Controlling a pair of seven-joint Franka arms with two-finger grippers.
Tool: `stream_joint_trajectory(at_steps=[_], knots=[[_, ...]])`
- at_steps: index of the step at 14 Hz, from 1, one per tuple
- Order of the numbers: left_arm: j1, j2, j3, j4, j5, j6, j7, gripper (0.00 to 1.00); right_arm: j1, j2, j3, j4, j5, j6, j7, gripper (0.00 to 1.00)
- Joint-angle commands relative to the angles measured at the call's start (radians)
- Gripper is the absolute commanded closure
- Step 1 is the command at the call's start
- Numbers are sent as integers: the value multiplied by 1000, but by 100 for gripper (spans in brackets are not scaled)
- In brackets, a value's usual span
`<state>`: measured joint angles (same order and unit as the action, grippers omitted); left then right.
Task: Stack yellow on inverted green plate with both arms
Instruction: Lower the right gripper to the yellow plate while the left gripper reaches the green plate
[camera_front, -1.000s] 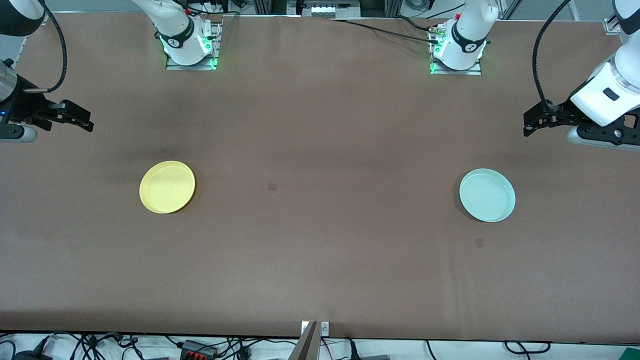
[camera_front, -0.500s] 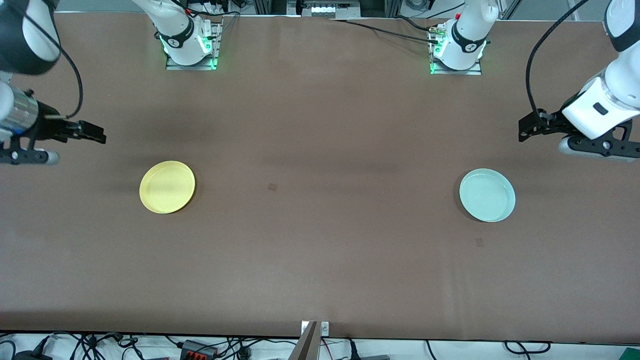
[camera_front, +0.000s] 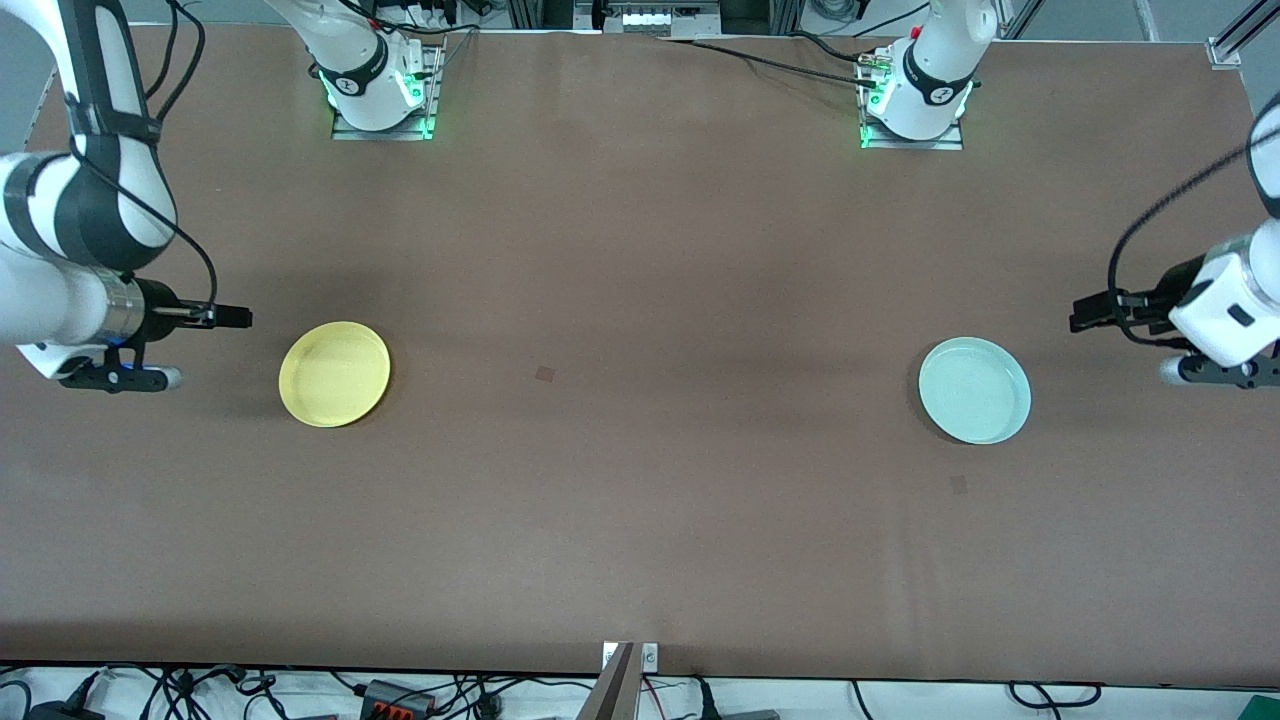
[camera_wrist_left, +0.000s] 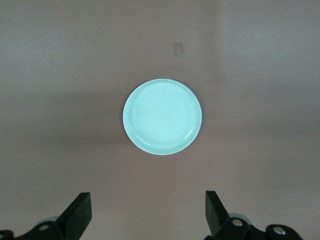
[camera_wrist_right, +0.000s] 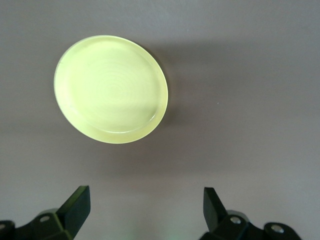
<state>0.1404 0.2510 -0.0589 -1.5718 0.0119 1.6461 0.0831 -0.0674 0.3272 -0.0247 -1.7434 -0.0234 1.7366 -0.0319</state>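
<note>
Front view: yellow plate (camera_front: 334, 374) flat on table (camera_front: 640, 500) toward right arm's end, rim up. Green plate (camera_front: 974, 390) toward left arm's end, also rim up, so not inverted yet. Plates well apart, roughly level with each other, nothing stacked.

Right gripper (camera_front: 232, 317) up in the air just beside yellow plate, toward the table's end from it, not touching. Right wrist view: both fingers (camera_wrist_right: 75, 205) spread wide, nothing between them, yellow plate (camera_wrist_right: 111, 89) ahead.

Left gripper (camera_front: 1092, 313) up over table near green plate, toward its own end, no contact. Left wrist view: fingers (camera_wrist_left: 79, 214) wide apart, empty, green plate (camera_wrist_left: 162, 116) centred ahead.

Judged stage: approach only; flip of green and lift of yellow both pending.

Risks from here:
- Shallow rims lying flat on table: fingertip likely to push plate along instead of getting under the edge. Cause: steep approach angle with little rim to catch.
- Thin rim pinch likely to slip or let plate swing once lifted.
- Flip of green may leave it off-centre or rolling on edge if released early.
- Yellow brought in before green settles: stack lands skewed.
- Both arms converging on one spot: collision risk without staggered timing.
</note>
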Motion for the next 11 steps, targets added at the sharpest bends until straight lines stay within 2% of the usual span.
stream_joint_trajectory(at_steps=[1,5,9,11], knots=[[39,118,-4,47,-18,-6,29,0,-28,82,8,19,10,15,1,0],[96,223,-13,-2,-32,87,107,0,-66,203,9,18,11,112,-14,0],[152,292,-15,-97,-75,309,282,0,-81,285,11,18,40,175,-14,0],[174,323,-16,-140,-107,382,354,3,-88,326,12,19,57,205,-14,0]])
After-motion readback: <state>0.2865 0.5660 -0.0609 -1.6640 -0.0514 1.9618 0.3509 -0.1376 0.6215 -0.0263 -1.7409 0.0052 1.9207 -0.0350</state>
